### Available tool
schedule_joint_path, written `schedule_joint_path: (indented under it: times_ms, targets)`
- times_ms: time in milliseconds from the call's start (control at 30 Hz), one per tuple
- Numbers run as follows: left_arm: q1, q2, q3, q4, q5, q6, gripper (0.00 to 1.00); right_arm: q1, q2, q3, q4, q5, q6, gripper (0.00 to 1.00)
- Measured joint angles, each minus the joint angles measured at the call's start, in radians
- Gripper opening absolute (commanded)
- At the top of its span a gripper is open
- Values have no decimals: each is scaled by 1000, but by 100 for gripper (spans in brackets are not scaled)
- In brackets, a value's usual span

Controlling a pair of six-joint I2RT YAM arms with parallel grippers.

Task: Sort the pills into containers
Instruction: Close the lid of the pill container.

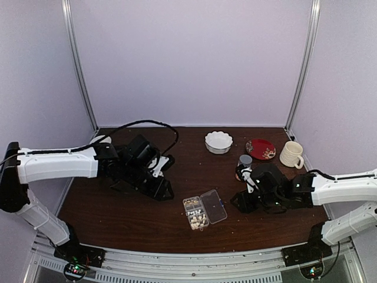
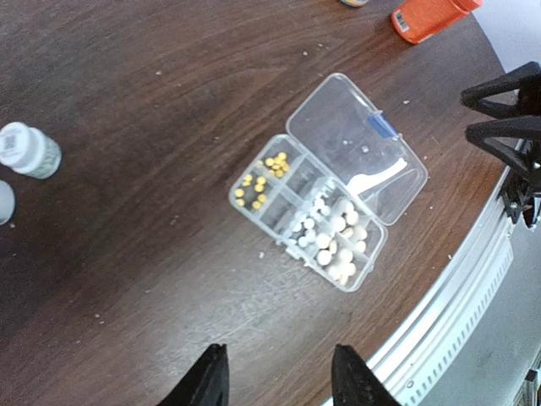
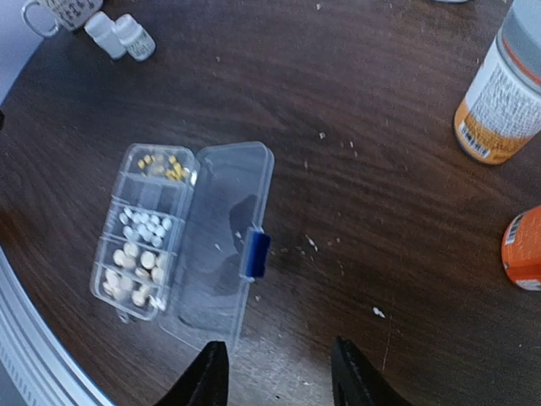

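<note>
**Fig.** Two arms over a dark wooden table (image 1: 118,212), shown from above and from each wrist.

**Left:** the left gripper (image 2: 283,385) is held above the wood, its jaws apart and grasping nothing.

**Centre:** the clear organiser box (image 1: 196,213) lies near the table's near edge. It sits between the two grippers and is touched by neither. Its hinged lid (image 1: 214,206) is laid open flat on the right. The cream-white pills (image 2: 338,241) are seen in the cells toward the near end, and yellow pills (image 2: 262,176) fill the far end cell. One cell between them appears empty.

**Right:** the right gripper (image 3: 279,381) is likewise released, with nothing between its jaws. A grey-capped orange bottle (image 1: 245,160) stands just beside its arm. Pale specks (image 3: 376,312) are scattered on the wood; whether they are pills or crumbs cannot be told.

**Hazards, as judged:**
- The box is light and unclamped, so it could be slid toward the near edge by a grazing finger, or flipped if the open lid were caught. The sorted cells would then be spilled.
- The pellets are far smaller than the fingers. One could be squirted away under a pinch, or dropped into the wrong cell.
- Both grippers face the same small box, so they could be brought into collision above it.
- The orange bottle could be toppled by a sweep of the right arm.
</note>
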Motion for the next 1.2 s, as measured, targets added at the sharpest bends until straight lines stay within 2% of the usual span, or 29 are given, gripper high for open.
schedule_joint_path:
  times_ms: [67, 167, 233, 267, 333, 533, 867, 1200]
  targets:
    - [-23, 10, -24, 63, 5, -35, 38, 0, 18, -39, 6, -5, 18, 34]
    - [-42, 43, -57, 171, 20, -97, 30, 0, 46, -71, 17, -10, 34, 18]
    - [-44, 65, -78, 225, 24, -131, 6, 0, 76, -72, 29, -12, 38, 8]
    - [-45, 78, -88, 246, 23, -146, 0, 0, 99, -71, 41, -14, 47, 5]
    - [-45, 103, -101, 271, 23, -166, 0, 0, 143, -68, 59, -18, 49, 0]
    - [-48, 180, -124, 325, 27, -197, 0, 0, 236, -68, 116, -30, 50, 0]
    - [-62, 314, -122, 354, 85, -225, 0, 0, 293, -63, 214, -108, 50, 0]
    - [-64, 332, -117, 378, 121, -230, 0, 0, 321, -28, 261, -189, 48, 0]
